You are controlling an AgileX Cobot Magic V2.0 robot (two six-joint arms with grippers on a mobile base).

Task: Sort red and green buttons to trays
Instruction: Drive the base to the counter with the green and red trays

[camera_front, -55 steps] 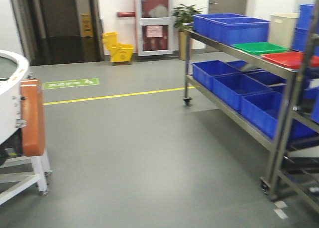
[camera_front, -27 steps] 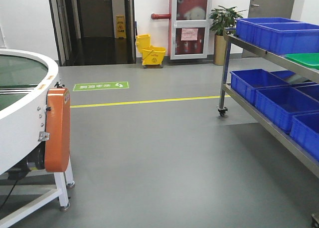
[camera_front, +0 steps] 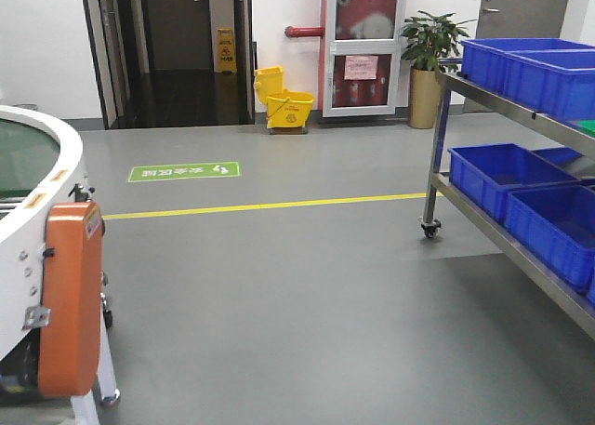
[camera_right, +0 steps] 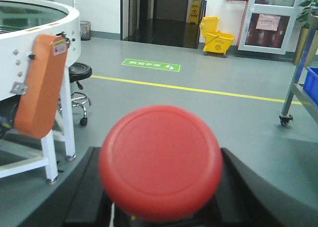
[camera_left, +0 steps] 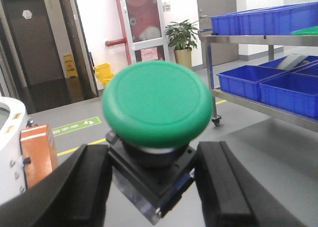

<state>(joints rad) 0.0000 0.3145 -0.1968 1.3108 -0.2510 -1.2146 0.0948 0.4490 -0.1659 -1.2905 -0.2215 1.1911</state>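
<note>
My left gripper (camera_left: 154, 183) is shut on the black base of a green button (camera_left: 158, 103), whose round cap faces the left wrist camera. My right gripper (camera_right: 161, 199) is shut on a red button (camera_right: 160, 160), whose cap hides most of the jaws. A sliver of the green tray (camera_left: 306, 31) shows on the top shelf of the steel rack at the right, and its edge also shows in the front view (camera_front: 588, 126). The red tray is out of view. Neither gripper shows in the front view.
The steel rack (camera_front: 517, 246) with blue bins (camera_front: 535, 67) runs along the right. A white round conveyor (camera_front: 23, 230) with an orange guard (camera_front: 65, 299) stands at the left, with a black stool (camera_right: 79, 73) beside it. A yellow mop bucket (camera_front: 284, 107) and a plant (camera_front: 429, 62) stand by the far wall.
The front view has swung left. The rack has slid toward the right edge, the red tray has left the view, and the conveyor has stayed at the left.
</note>
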